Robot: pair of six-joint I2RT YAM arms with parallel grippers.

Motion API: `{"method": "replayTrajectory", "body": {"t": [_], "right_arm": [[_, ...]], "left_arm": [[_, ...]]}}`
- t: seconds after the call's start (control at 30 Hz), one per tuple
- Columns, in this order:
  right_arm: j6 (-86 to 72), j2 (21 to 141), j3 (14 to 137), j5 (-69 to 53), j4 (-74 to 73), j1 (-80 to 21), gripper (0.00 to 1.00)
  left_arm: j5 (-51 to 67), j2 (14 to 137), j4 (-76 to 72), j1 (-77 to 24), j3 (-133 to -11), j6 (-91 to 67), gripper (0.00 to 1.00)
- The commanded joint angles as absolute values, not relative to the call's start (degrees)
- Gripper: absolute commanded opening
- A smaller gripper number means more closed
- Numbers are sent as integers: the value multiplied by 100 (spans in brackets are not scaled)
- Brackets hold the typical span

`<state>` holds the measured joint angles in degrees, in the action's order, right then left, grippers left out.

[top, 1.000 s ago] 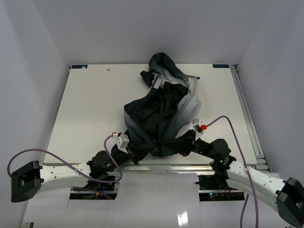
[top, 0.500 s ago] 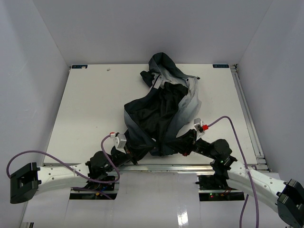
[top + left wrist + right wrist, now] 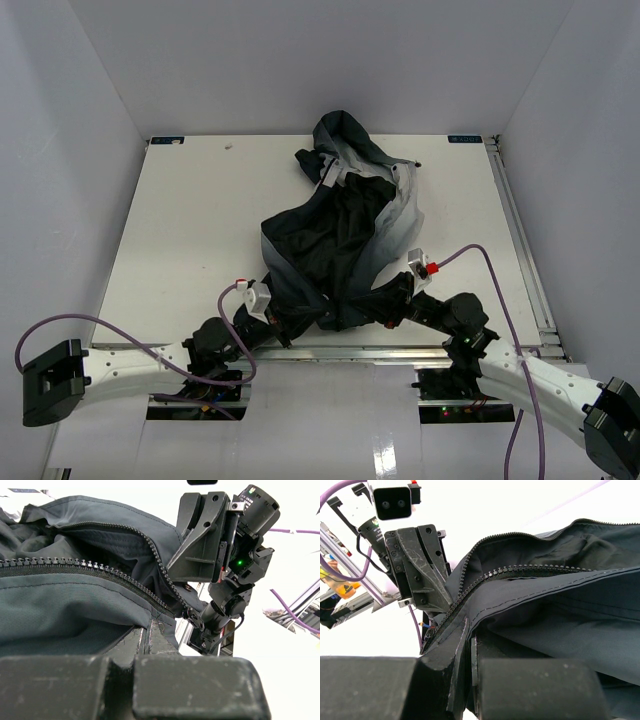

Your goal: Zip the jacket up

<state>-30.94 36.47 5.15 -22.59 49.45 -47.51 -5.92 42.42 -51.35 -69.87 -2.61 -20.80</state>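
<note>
The jacket, dark navy with light grey panels, lies crumpled in the middle of the white table, hood at the far end. Its near hem hangs at the table's front edge. My left gripper is shut on the hem's left flap, fabric pinched between its fingers. My right gripper is shut on the right flap, close beside the left one. In both wrist views the open zipper teeth run away from the jaws, and each view shows the other gripper just across the hem.
A metal rail runs along the table's front edge under both grippers. Purple cables loop from each wrist. White walls enclose the table on three sides.
</note>
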Motion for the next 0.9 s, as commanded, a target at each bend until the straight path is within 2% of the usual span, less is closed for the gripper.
{"method": "replayTrajectory", "body": {"t": [0.0,0.87], "right_arm": [[-3061,3636,729,-2250,5098,-4711,8],[-3094,3639,694,-2319,5080,-4668,8]], "left_arm": [[-406,4271,-5385,-6979,611,-2048,0],[-510,3913,-5247,-6979,668,-2128,0]]}}
